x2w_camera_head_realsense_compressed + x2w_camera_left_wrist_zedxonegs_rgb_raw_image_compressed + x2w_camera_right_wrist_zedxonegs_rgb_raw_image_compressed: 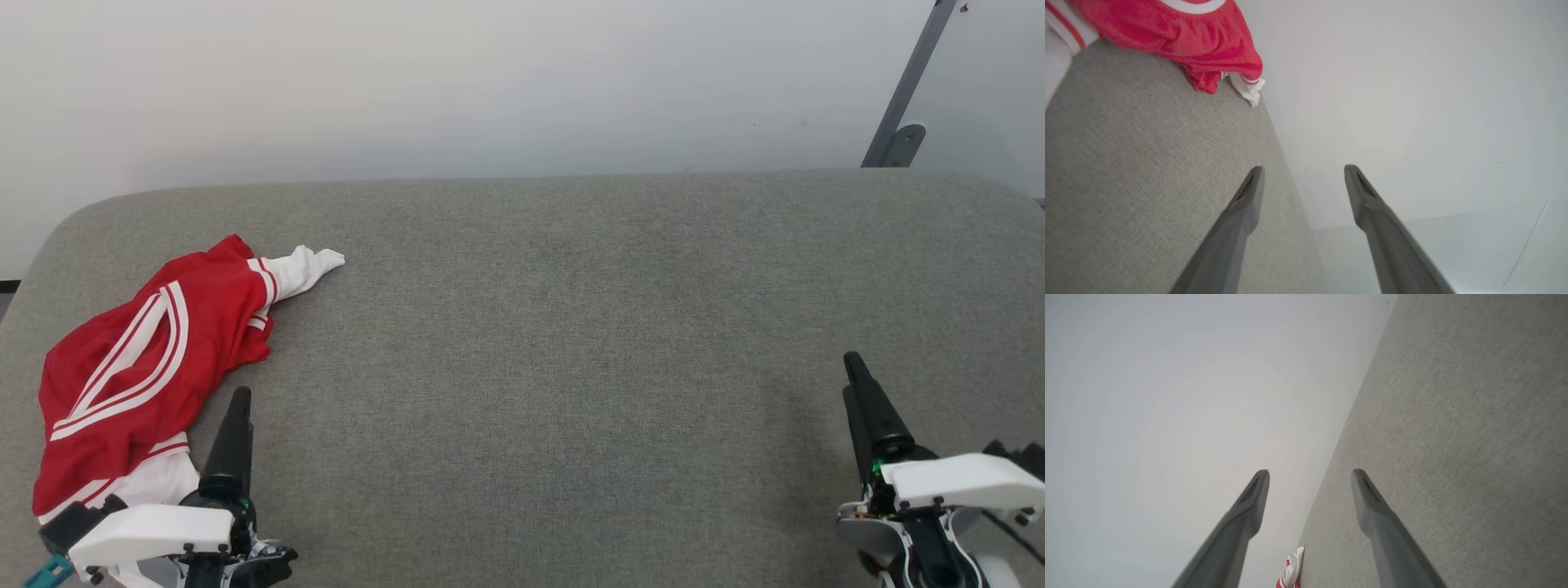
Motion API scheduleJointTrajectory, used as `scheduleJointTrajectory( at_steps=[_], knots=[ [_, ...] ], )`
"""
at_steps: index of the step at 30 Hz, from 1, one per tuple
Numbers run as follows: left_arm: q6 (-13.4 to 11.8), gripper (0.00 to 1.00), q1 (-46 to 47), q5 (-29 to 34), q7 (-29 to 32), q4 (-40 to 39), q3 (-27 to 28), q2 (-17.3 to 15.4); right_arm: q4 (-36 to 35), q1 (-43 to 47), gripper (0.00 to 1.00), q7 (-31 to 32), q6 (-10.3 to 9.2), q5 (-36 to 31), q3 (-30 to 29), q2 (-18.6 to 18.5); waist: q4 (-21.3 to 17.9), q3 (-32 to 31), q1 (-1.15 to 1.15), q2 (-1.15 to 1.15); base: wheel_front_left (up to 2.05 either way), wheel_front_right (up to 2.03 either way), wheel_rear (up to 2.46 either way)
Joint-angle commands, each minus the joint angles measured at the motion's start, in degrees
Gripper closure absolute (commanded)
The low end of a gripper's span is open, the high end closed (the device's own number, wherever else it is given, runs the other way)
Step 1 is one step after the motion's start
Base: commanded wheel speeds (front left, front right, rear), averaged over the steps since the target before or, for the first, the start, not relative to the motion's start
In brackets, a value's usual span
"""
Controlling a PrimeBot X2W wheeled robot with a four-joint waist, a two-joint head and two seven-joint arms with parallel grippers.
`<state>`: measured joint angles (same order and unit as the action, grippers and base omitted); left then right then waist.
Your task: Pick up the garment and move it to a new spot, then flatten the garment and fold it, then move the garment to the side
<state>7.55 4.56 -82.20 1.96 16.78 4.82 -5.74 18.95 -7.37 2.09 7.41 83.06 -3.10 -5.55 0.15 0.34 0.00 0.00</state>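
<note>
The garment (143,367) lies crumpled on the grey surface (571,343) — left gripper (1303,173) just beside it, fingers wide, empty; right gripper (1310,477) well apart from it, likewise wide.

The garment (1180,36) lies crumpled in the upper left of the frame on the grey fabric worktop (1126,171). It is red, with a white sleeve end (1247,87) at its lower right. The left gripper (1303,169) rises from the bottom centre, fingers spread wide, well apart from the cloth. A pale wall (1412,102) takes the right side.
</note>
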Motion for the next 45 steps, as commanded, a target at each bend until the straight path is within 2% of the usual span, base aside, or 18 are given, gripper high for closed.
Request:
scheduleJointTrajectory(
  at_steps=[1,12,20,21,31,45],
  knots=[
    [-0.02,0.0,2.1,2.25,-0.58,-1.0,0.22,-0.71,-0.54,-2.17,0.0,-0.66,0.08,-1.79,0.58,-0.86,0.0,0.01,0.0,0.0,0.0,0.0,0.0],
    [-0.24,0.0,1.46,19.49,-3.2,-1.73,1.28,-1.05,0.94,-4.32,0.0,-3.34,0.08,-16.31,1.92,-2.45,-0.02,0.22,0.0,0.0,0.0,0.0,0.0],
    [-0.7,0.0,1.41,28.26,-4.72,-2.21,1.2,-1.57,0.68,-5.14,0.0,-4.85,0.09,-26.66,1.34,-2.89,0.02,0.43,0.0,0.0,0.0,0.0,0.0],
    [-0.78,0.0,1.27,30.59,-5.11,-2.2,0.8,-1.84,0.64,-5.25,0.0,-5.24,0.09,-29.45,1.36,-2.84,0.01,0.51,0.0,0.0,0.0,0.0,0.0],
    [-2.18,0.0,0.83,39.12,-6.87,-3.13,-0.31,-2.98,0.73,-6.05,0.0,-7.0,0.09,-41.89,0.87,-2.51,-0.15,0.9,0.0,0.0,0.0,0.0,0.0],
    [-3.93,0.0,-0.38,50.03,-9.43,-4.05,-2.16,-4.6,4.45,-8.63,0.0,-9.6,0.1,-53.4,1.68,-2.33,-0.69,1.52,0.0,0.0,0.0,0.0,0.0]
  ],
)
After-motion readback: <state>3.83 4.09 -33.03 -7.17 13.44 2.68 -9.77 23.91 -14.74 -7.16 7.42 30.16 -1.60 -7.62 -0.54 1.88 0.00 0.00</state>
